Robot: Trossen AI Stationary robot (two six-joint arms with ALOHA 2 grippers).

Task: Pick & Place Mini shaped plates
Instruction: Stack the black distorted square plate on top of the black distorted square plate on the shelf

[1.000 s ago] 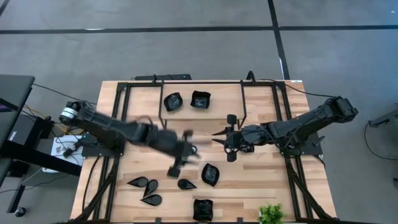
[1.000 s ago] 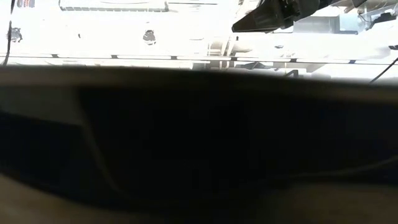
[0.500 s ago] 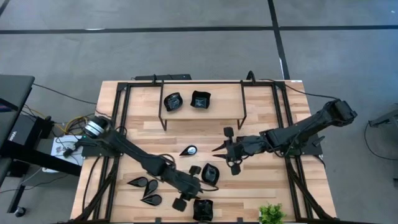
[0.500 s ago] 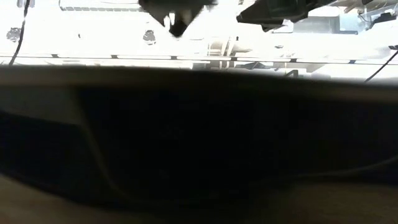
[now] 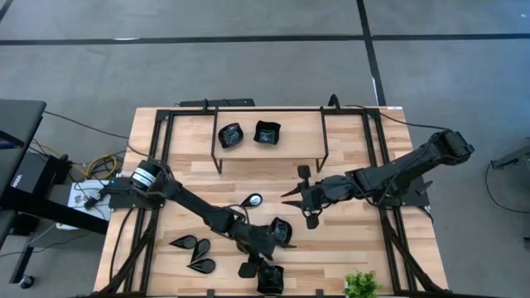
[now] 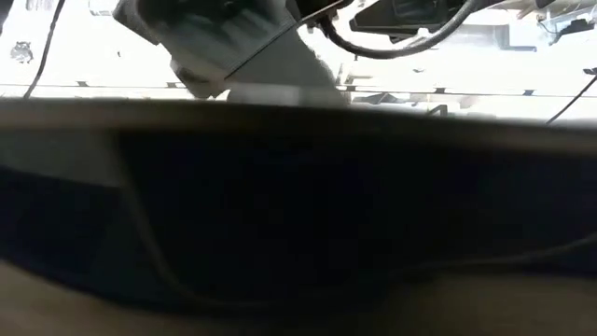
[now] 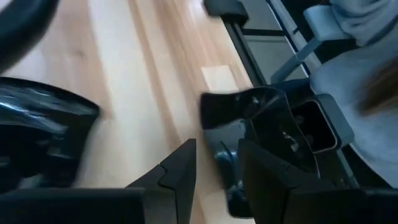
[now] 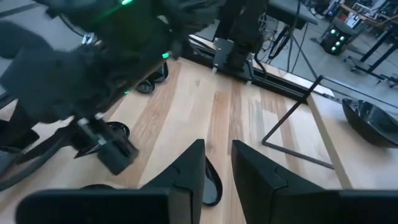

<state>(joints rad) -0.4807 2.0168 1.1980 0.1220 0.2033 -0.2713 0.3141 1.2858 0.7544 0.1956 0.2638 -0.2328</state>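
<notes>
Glossy black mini shaped plates lie on the wooden table. A square one sits at the near edge, with a wavy one just behind it. Teardrop ones lie near-left, and another teardrop lies at the middle. Two more plates sit at the far side. My left gripper is open, low over the square plate, with a glossy dark rim showing between its fingers. I see no touch. My right gripper hangs open at mid-table, pointing toward the middle teardrop.
A black tube frame stands across the far half, with rails down both sides. A small green plant sits at the near right edge. The low view is mostly blocked by something dark. Bare wood lies at the near right, between the square plate and the plant.
My left gripper has swung from over the table's middle toward the near edge and down, turning as it went, and now stands at the square plate. The middle teardrop plate, where the gripper stood before, now lies uncovered.
</notes>
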